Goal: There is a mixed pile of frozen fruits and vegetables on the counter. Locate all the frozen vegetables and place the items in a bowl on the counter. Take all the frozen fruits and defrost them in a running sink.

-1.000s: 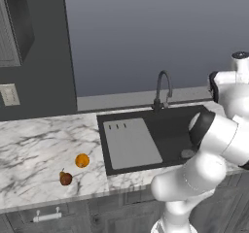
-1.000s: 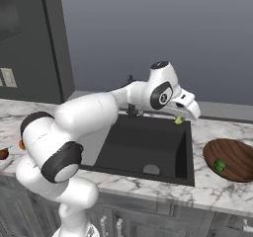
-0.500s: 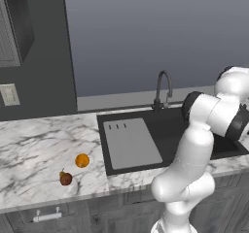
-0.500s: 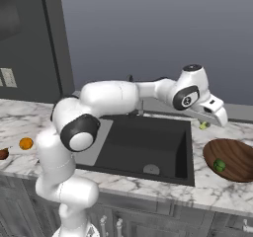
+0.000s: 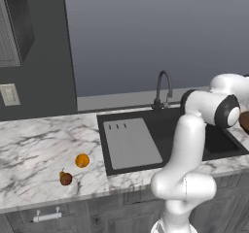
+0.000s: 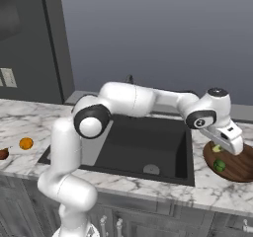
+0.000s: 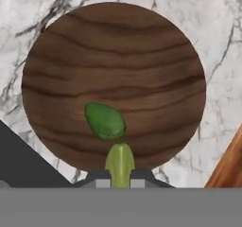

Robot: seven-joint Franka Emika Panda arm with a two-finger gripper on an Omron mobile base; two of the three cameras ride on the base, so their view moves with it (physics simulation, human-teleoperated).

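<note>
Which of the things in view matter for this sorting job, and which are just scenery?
In the job: gripper shut on pale yellow-green bit over bowl; dark green ball in the bowl; orange ball; brown stemmed fruit; counter; sink; tap.

Lying about: wall socket; drawer handle.

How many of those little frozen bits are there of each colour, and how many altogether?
Dark green: 1, the round item lying in the bowl.
Pale yellow-green: 1, the pointed bit pinched in the gripper over the bowl.
Orange: 1, the ball on the counter.
Reddish-brown: 1, the stemmed fruit beside it.
Total: 4
</note>
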